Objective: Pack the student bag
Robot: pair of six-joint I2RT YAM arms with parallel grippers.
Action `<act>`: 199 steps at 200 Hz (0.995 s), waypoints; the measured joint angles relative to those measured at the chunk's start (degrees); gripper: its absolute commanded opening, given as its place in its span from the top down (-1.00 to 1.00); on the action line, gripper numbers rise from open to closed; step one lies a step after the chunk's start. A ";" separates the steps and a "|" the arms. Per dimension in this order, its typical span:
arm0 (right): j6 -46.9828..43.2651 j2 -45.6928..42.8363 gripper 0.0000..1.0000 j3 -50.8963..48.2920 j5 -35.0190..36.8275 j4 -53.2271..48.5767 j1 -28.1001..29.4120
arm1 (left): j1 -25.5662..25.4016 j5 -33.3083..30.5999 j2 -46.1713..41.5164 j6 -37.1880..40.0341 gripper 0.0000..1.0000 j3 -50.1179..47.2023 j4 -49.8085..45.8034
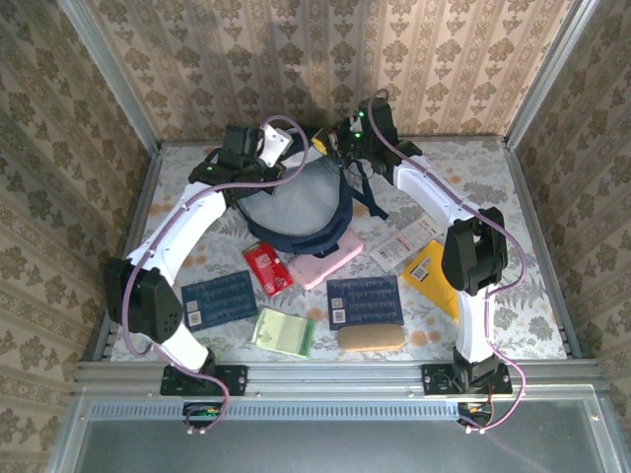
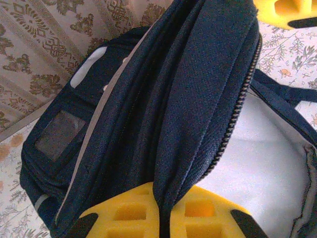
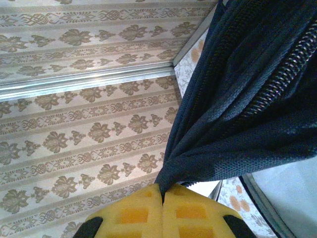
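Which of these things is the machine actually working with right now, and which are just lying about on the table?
In hand: student bag, its rim fabric pinched by the left gripper and the right gripper.

Lying untouched, perhaps awaiting packing: red packet, pink pouch, navy booklets, green pad, tan case, yellow folder, white-and-red packet.

Packet [image 1: 268, 268]: red, beside pink book [image 1: 323, 261].
Left booklet [image 1: 219, 299]: navy, flat.
Right booklet [image 1: 364, 300]: navy, just behind tan case [image 1: 371, 337].
Notebook [image 1: 283, 331]: green, near edge.
Folder [image 1: 431, 276]: yellow, beside leaflet [image 1: 404, 242].
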 measured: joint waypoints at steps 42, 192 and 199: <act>0.66 0.00 1.00 -2.49 -0.76 2.58 0.07 | -2.93 -2.73 2.80 1.77 0.03 3.96 -2.27; 2.10 -0.63 1.00 -6.01 -3.61 5.57 -0.26 | -6.16 -10.12 12.92 2.23 0.84 16.15 -11.04; 2.10 -0.70 1.00 -6.12 -3.74 5.57 -0.26 | -6.12 -10.05 12.94 2.16 1.00 16.17 -11.23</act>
